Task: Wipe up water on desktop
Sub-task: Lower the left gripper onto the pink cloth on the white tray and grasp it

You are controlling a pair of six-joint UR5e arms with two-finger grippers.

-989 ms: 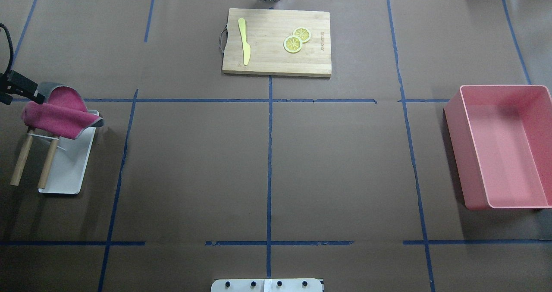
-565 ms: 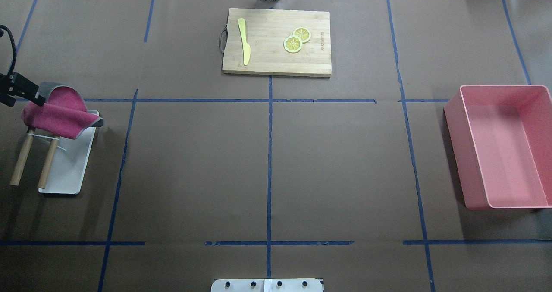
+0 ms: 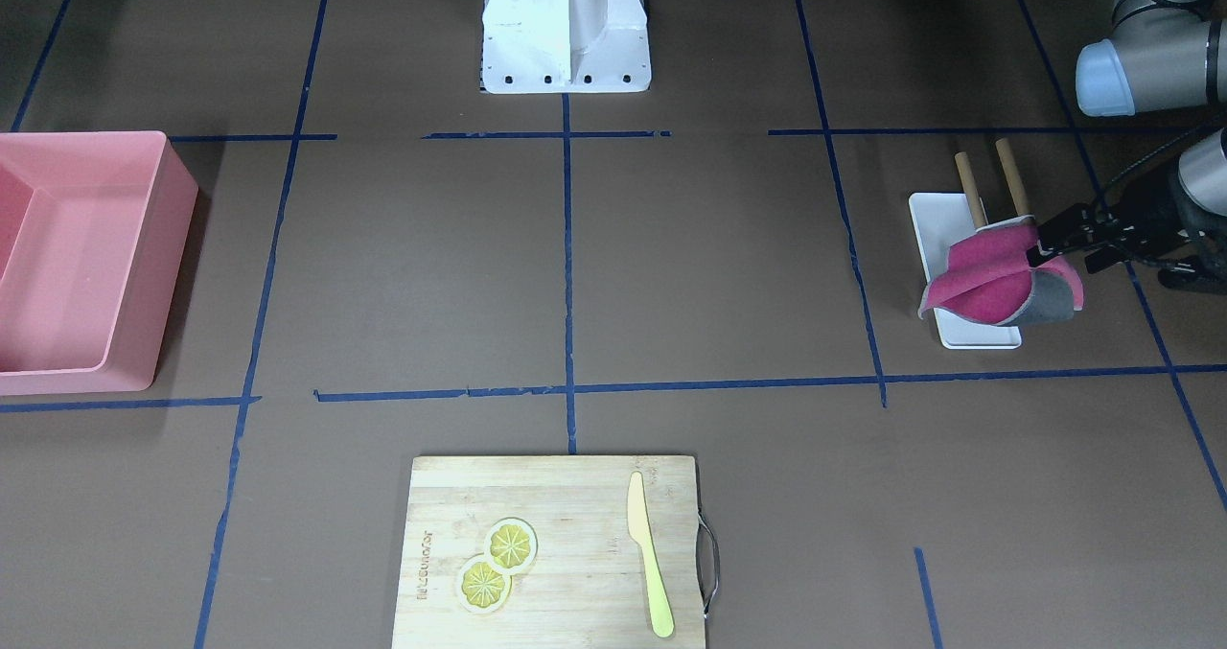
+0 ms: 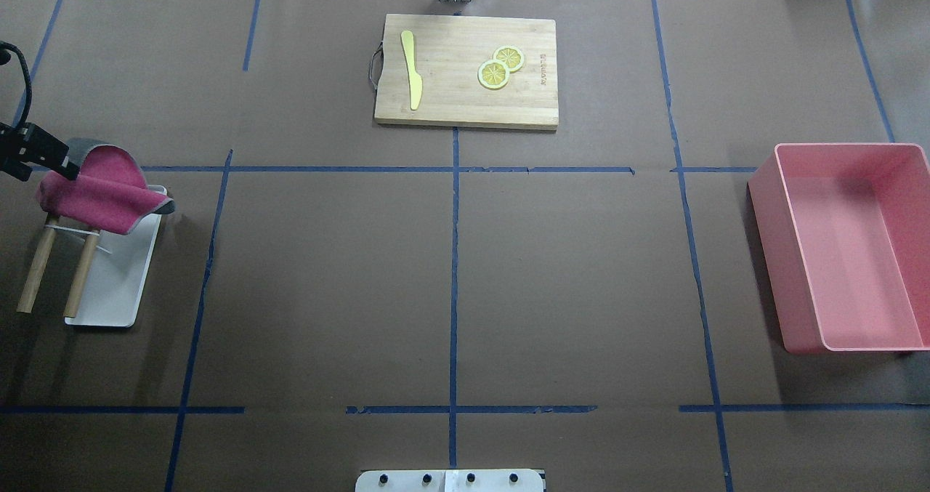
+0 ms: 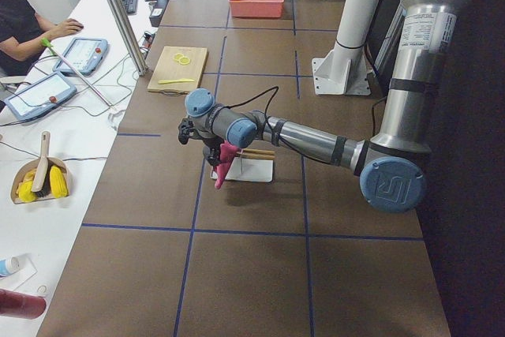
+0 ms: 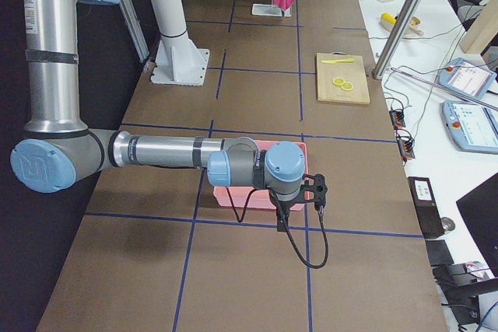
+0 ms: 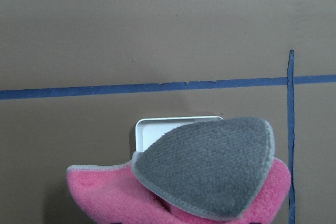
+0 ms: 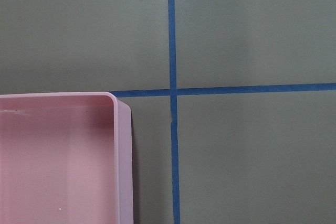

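The dark-brown desktop (image 4: 327, 281) is crossed by blue tape lines; I see no water on it. A pink and grey cloth (image 4: 98, 194) hangs over a rack of two wooden dowels (image 4: 35, 274) on a small white tray (image 4: 116, 288) at the far left. My left gripper (image 4: 69, 165) is shut on the cloth's upper edge; in the front-facing view the gripper (image 3: 1033, 249) pinches the cloth (image 3: 983, 280) from the right. The left wrist view shows the cloth (image 7: 205, 171) over the tray (image 7: 157, 127). My right gripper (image 6: 299, 204) hangs beside the pink bin; I cannot tell its state.
A pink bin (image 4: 850, 252) stands at the right edge. A bamboo cutting board (image 4: 465, 107) at the back middle carries a yellow knife (image 4: 413, 70) and two lemon slices (image 4: 500, 67). The robot's white base (image 3: 566, 26) is at the near middle.
My left gripper has shifted slightly down, still at the cloth's edge. The cloth and rack have hardly moved.
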